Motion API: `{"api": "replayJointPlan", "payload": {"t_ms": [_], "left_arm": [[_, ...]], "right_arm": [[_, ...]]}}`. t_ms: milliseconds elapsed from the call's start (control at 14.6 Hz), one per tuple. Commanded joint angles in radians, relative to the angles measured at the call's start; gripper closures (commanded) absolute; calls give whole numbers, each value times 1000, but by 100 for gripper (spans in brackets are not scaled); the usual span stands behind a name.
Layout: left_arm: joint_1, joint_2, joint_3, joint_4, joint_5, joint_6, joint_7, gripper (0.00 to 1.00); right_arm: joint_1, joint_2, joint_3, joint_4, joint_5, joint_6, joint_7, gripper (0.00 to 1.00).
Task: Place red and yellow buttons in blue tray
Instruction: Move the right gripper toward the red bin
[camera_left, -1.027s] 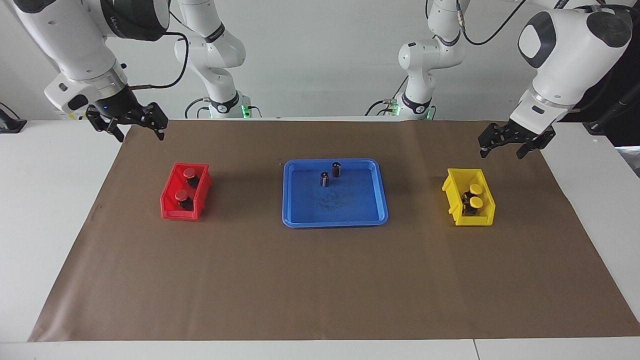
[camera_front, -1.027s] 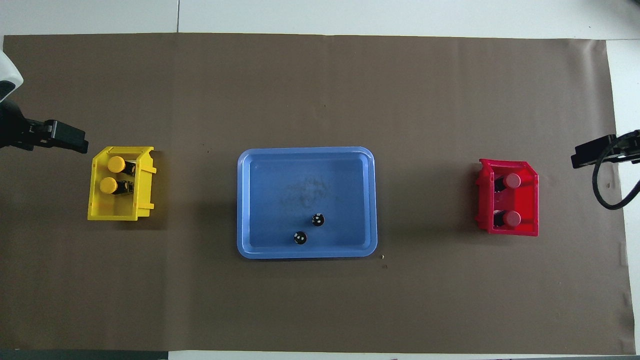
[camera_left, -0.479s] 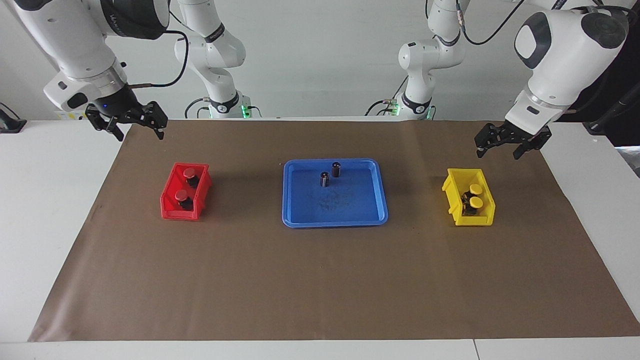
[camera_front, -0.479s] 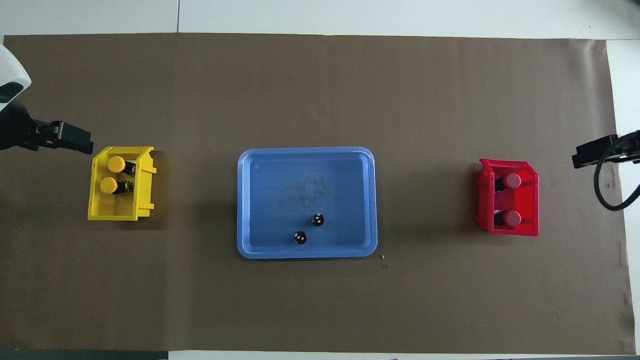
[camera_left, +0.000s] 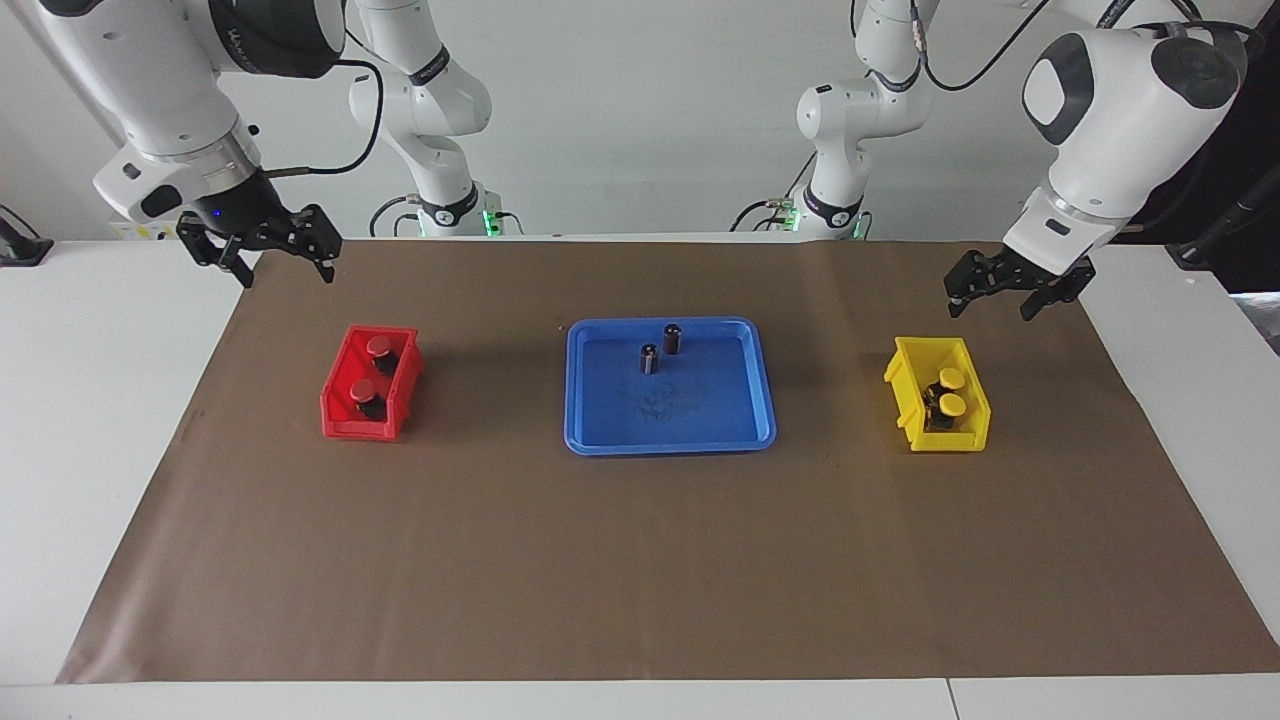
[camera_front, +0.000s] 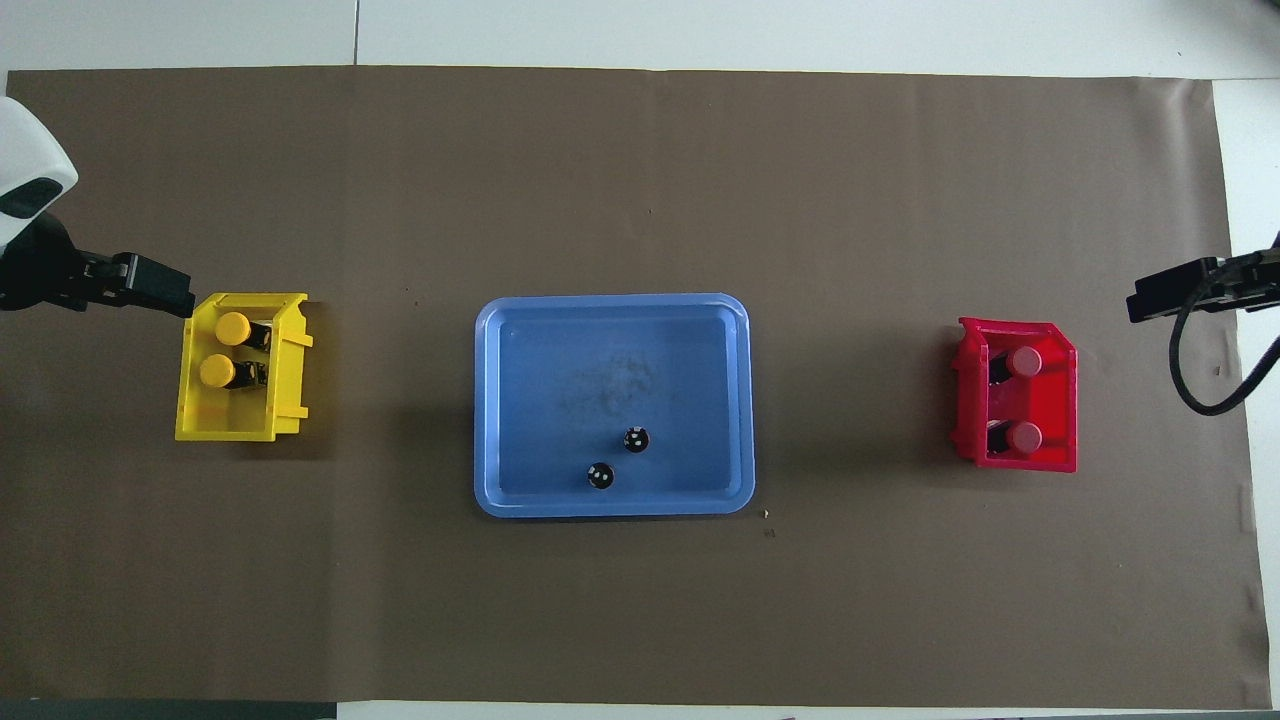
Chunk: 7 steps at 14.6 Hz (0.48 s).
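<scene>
You see the left gripper (camera_left: 985, 298) at the upper right of the facing frame, jaws spread and empty, now shifted a little toward the frame's centre, above the robot-side edge of the yellow bin (camera_left: 912, 392). The right gripper (camera_left: 282, 260), upper left, also spread and empty, has edged inward over the brown mat (camera_left: 640, 570). Lower, nothing has moved: yellow buttons (camera_left: 951, 391) in their bin, red buttons (camera_left: 371, 368) in the red bin (camera_left: 342, 418), two dark cylinders (camera_left: 661, 348) in the blue tray (camera_left: 690, 442) at centre.
</scene>
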Motion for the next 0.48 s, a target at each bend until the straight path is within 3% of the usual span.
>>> {"api": "replayJointPlan", "payload": {"t_ms": [0, 137, 274, 411], "left_arm": [[-6, -30, 6, -33, -9, 18, -6, 0], [-5, -30, 6, -33, -9, 21, -6, 0], [-5, -30, 6, -35, -9, 18, -6, 0], [-5, -30, 6, -35, -9, 17, -6, 0]], "right_arm": [[-1, 57, 4, -73, 14, 133, 13, 0], [-1, 54, 4, -204, 14, 300, 10, 0], [-2, 51, 4, -301, 14, 386, 1, 0], [-16, 43, 3, -366, 14, 432, -37, 14]]}}
